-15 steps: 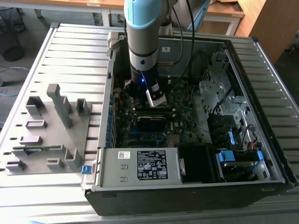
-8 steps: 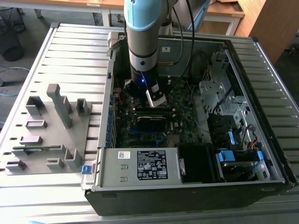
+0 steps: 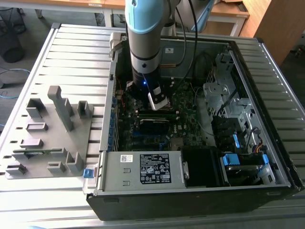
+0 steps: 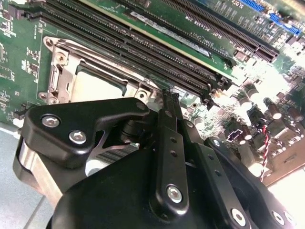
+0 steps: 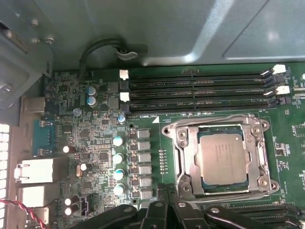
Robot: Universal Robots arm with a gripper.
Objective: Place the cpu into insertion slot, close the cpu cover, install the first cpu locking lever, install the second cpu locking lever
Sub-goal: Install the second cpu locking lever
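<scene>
The dull silver square cpu (image 5: 223, 160) lies flat in the insertion slot (image 5: 208, 188), framed by the thin metal cpu cover (image 5: 187, 153) on the green motherboard (image 5: 157, 129). My black gripper (image 4: 170, 95) hovers just beside it, fingers together, holding nothing. Four long black memory slots (image 5: 195, 90) run alongside.

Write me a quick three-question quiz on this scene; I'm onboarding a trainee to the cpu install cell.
1. True or false: the cpu shows through the window of the cpu cover.
2. The long black memory slots beside the socket are: A) mostly empty, B) all filled, C) hidden under a cable.
3. Short answer: what colour is the motherboard?

Key: 1 true; 2 A; 3 green.
</scene>
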